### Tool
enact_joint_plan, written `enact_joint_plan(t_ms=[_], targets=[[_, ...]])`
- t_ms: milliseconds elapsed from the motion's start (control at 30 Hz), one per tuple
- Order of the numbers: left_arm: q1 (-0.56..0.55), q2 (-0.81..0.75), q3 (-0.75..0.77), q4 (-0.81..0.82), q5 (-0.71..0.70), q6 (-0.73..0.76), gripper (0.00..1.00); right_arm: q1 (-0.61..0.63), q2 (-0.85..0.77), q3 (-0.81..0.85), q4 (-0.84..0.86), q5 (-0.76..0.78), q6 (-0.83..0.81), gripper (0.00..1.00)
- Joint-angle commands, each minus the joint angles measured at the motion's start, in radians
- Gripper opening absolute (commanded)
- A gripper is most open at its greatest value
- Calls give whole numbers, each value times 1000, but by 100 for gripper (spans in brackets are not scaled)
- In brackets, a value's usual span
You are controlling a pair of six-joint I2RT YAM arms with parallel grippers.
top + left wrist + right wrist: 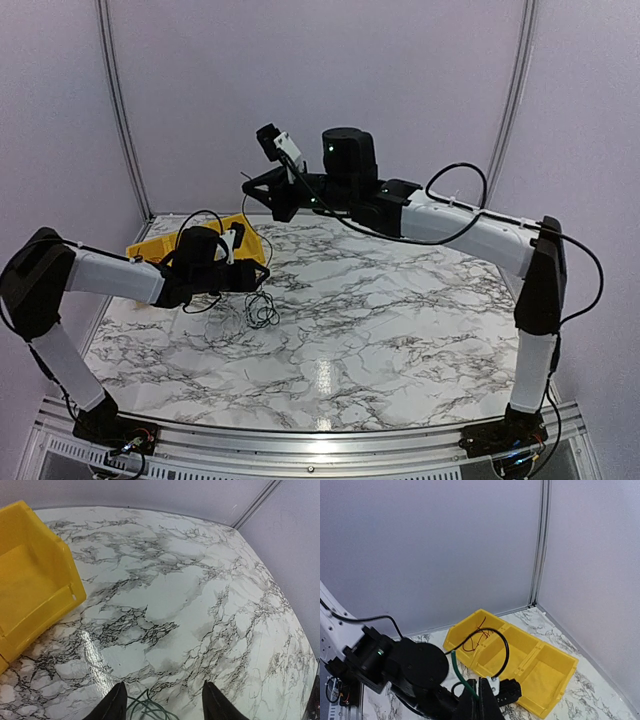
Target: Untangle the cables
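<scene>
Marbled bench (pixel 400 330): right claw (pixel 479 705) raised at upper centre, clenched on greenish cable (pixel 461 677), likely to draw it free of the cables (pixel 262 312); left claw (pixel 165 704) released, low over them.

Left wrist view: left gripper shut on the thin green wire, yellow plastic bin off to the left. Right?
Not quite. The left gripper is open, not shut: in the left wrist view its jaws stand well apart, and the thin green wire lies between them. The yellow plastic bin is off to the left, as you said.
</scene>
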Motion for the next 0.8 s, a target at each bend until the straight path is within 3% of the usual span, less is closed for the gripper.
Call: enact_joint_plan(t_ms=[0, 167, 333, 667, 767], targets=[[-5, 112, -14, 119, 35, -92, 51, -8, -142, 125, -6, -7, -33, 0], [-28, 215, -20, 124, 32, -110, 45, -42, -150, 382, -113, 6, -3, 0], [-32, 250, -69, 121, -11, -141, 41, -68, -171, 526, -92, 64, -54, 0], [-48, 249, -136, 120, -15, -153, 40, -86, -199, 635, -25, 148, -156, 0], [-57, 178, -161, 120, -16, -145, 40, -85, -209, 619, -34, 144, -179, 0]])
